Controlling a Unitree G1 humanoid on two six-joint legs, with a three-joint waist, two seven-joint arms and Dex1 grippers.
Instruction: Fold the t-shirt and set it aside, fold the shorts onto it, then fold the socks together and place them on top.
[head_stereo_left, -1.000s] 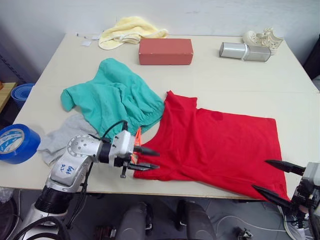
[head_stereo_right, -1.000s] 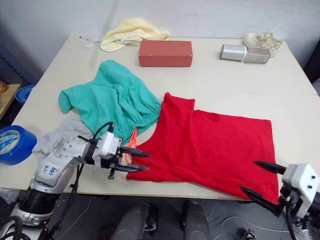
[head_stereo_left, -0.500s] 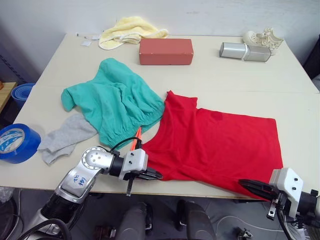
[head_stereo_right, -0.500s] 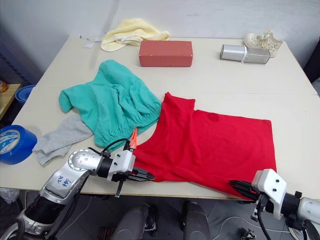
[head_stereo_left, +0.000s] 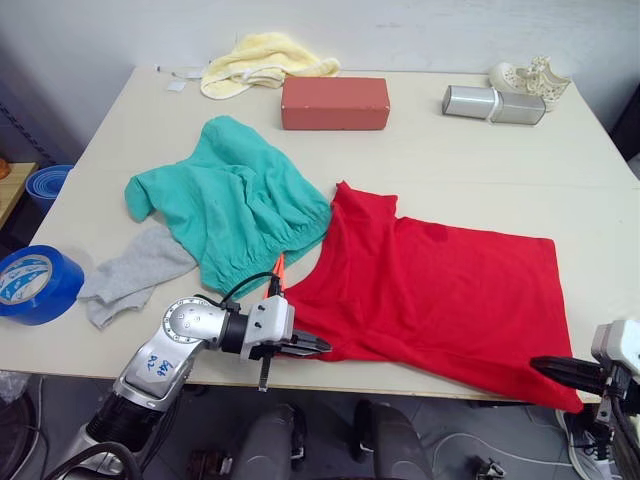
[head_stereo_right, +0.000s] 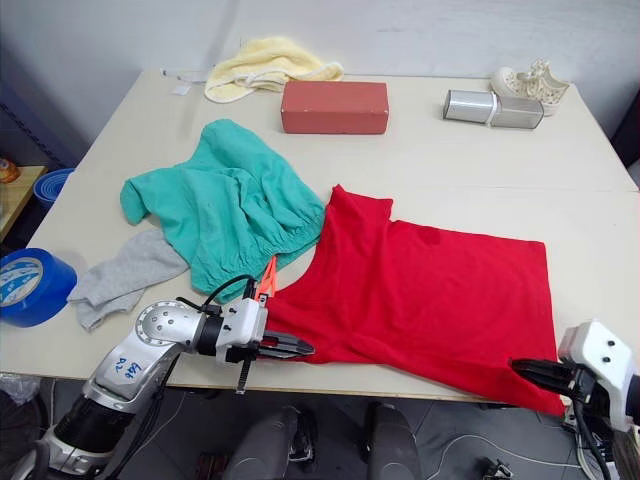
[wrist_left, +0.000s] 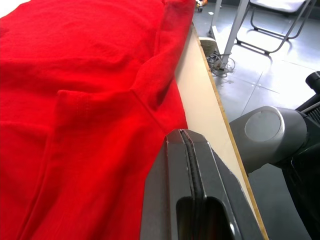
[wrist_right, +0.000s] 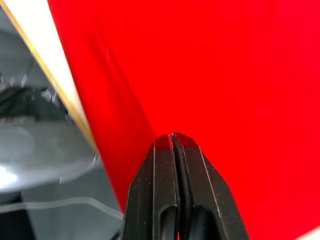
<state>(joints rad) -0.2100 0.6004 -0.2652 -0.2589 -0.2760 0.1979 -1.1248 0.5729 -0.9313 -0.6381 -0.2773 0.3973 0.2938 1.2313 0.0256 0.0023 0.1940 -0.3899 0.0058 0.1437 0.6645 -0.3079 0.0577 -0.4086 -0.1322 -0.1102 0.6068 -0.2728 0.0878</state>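
Two claws are sitting at the near edge of the counter (head_stereo_left: 430, 165), and you are clamping the t-shirt (head_stereo_left: 440, 290) with only the left one. Your left claw (head_stereo_left: 318, 346) is pinching the shirt's near left corner, its black fingers (wrist_left: 186, 165) pressed flat together with red cloth just under them. Your right claw (head_stereo_right: 528, 372) is closed, empty, just over the near right hem, right where the cloth is hanging over the counter edge; the right wrist view is showing the fingers (wrist_right: 172, 150) meeting with no gap.

The t-shirt is lying spread flat across the near right half of the counter. The shorts (head_stereo_left: 235, 200) are lying crumpled to its left, touching it, with the orange drawstring (head_stereo_left: 277, 268) trailing toward your left claw. The socks (head_stereo_left: 130, 275) are lying near the counter's left edge, partly tucked beside the shorts.

No containers are holding anything here. A red block (head_stereo_left: 335, 102), a yellow cloth (head_stereo_left: 262, 58) and a silver cylinder (head_stereo_left: 494, 104) are resting along the far side.
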